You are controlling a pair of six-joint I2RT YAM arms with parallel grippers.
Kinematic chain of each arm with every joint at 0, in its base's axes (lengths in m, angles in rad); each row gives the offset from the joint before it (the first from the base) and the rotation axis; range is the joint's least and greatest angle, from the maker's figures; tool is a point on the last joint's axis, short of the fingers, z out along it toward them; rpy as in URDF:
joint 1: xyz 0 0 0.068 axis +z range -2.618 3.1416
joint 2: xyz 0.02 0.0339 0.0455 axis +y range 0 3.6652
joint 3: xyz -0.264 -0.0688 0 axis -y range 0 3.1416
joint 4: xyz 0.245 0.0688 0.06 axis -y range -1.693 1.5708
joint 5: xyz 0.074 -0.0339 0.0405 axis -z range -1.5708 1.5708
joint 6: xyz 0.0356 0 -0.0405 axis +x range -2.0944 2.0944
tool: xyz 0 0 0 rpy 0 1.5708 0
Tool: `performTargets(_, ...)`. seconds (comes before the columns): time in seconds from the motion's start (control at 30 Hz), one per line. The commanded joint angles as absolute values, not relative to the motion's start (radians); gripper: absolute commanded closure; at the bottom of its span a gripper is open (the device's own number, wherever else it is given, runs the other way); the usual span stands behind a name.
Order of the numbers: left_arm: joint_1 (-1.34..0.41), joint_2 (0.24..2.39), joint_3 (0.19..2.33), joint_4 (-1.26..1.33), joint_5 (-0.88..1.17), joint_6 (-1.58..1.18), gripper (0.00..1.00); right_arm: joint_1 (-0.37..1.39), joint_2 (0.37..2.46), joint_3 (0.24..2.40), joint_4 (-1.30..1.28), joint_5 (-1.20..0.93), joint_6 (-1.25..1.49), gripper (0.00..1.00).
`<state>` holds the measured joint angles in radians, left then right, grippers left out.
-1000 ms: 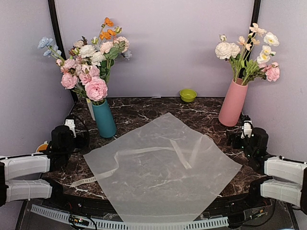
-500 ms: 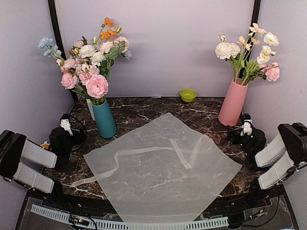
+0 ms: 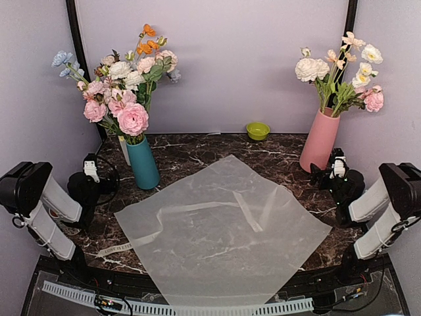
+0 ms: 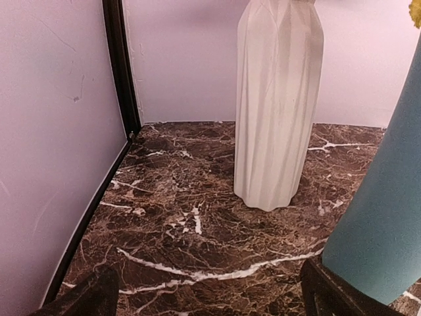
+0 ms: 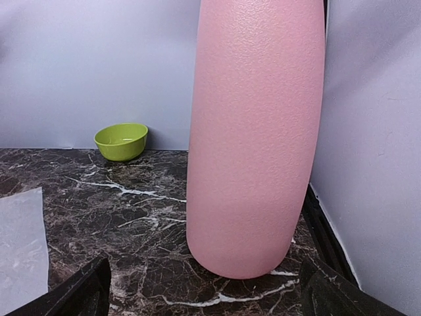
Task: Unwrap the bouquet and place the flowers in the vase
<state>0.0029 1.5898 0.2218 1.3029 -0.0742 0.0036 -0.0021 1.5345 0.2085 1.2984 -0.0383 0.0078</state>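
The flowers, white, cream and pink, stand in the salmon-pink vase at the back right. The bouquet's translucent cream paper lies spread flat in the middle of the marble table, with nothing on it. A cream ribbon lies by its near-left edge. My right gripper is open and empty just in front of the vase, not touching it. My left gripper is open and empty at the far left, facing the back corner.
A teal vase with a large pink, white, orange and blue arrangement stands at the back left, close to my left gripper. A white ribbed vase is behind it. A green bowl sits at the back wall.
Both arms have folded up and back toward the table's sides. Their grippers have shifted slightly toward the back and stay open. Paper, vase and flowers have not moved.
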Motion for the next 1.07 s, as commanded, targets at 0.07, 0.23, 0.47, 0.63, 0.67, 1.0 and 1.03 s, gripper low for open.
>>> performTargets(0.07,0.01,1.568,0.225,1.371,-0.063,-0.008,0.01,-0.005,1.539,0.219,1.322,-0.058,0.0,0.01)
performTargets(0.23,0.011,1.57,0.226,1.376,-0.064,-0.007,0.01,-0.005,1.539,0.219,1.322,-0.058,0.0,0.01)
performTargets(0.47,0.011,1.576,0.222,1.396,-0.061,-0.002,0.01,-0.005,1.539,0.219,1.322,-0.058,0.0,0.01)
performTargets(0.63,0.011,1.576,0.223,1.398,-0.06,-0.003,0.01,-0.005,1.54,0.221,1.32,-0.059,0.0,0.01)
performTargets(0.67,0.011,1.575,0.222,1.397,-0.06,-0.002,0.01,-0.006,1.539,0.221,1.321,-0.058,0.0,0.01)
performTargets(1.0,0.011,1.576,0.222,1.397,-0.061,-0.002,0.01,-0.005,1.543,0.225,1.314,-0.058,0.0,0.01)
performTargets(1.03,0.01,1.576,0.222,1.397,-0.061,-0.002,0.01,-0.005,1.541,0.222,1.319,-0.059,0.0,0.01)
